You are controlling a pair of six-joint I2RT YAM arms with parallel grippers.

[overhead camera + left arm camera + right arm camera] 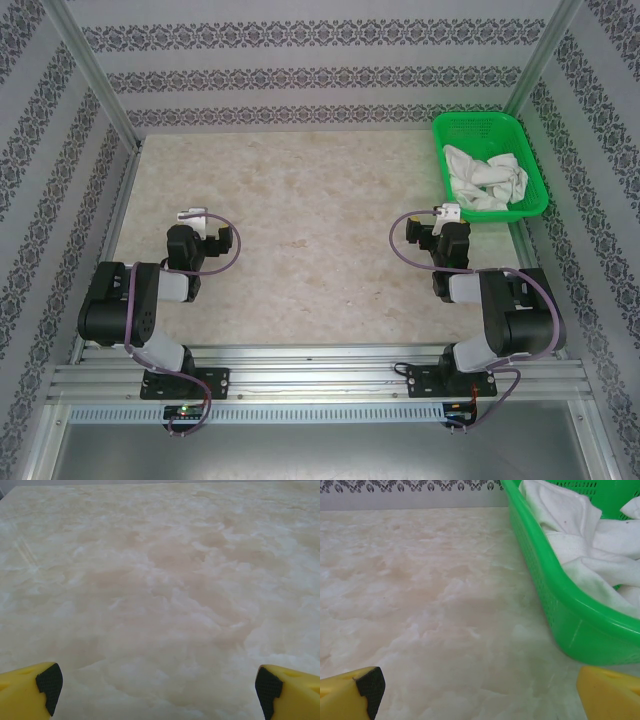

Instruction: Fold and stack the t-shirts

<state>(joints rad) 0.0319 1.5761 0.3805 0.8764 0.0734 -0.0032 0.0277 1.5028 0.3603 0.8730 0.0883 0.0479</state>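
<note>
- White t-shirts [485, 178] sit crumpled in the basket [441, 150] at two o'clock.
- Both the left hand [205, 224] and right hand [447, 213] gape, empty.
- Best to pinch just one.

The black left arm [130, 300] and black right arm [510, 315] are folded low. The yellow-fingered left gripper [155, 692] and right gripper [480, 692] have jaws wide apart, holding nothing.

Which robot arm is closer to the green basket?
Right. The right fingers sit just short of the green plastic mesh basket; the left fingers are far to its left.
</note>
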